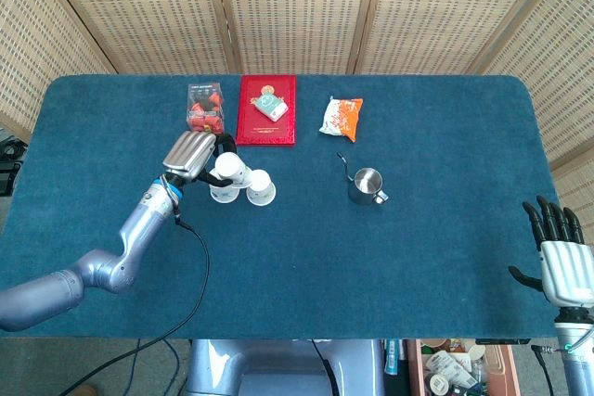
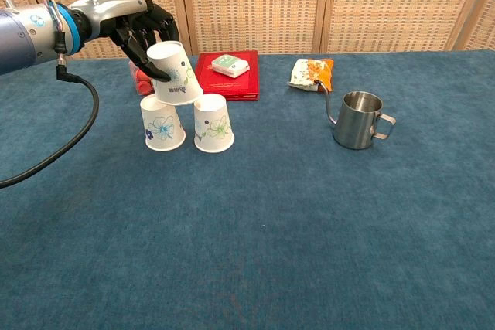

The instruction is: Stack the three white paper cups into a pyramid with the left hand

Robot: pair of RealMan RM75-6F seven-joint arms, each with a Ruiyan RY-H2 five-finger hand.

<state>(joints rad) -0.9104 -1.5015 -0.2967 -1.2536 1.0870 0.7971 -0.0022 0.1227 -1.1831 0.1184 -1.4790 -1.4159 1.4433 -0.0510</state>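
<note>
Two white paper cups stand upside down side by side on the blue table: the left cup (image 2: 162, 123) (image 1: 221, 193) and the right cup (image 2: 213, 123) (image 1: 261, 187). My left hand (image 2: 140, 30) (image 1: 191, 156) grips a third white cup (image 2: 175, 73) (image 1: 230, 169), upside down and tilted, just above the left cup's top and near the gap between the pair. I cannot tell whether it touches them. My right hand (image 1: 564, 260) hangs open past the table's front right corner and holds nothing.
A red book (image 2: 226, 75) with a small box (image 2: 230, 65) on it lies behind the cups. A clear box of red items (image 1: 205, 107) sits behind my left hand. An orange snack bag (image 2: 313, 73) and a steel pitcher (image 2: 358, 120) stand to the right.
</note>
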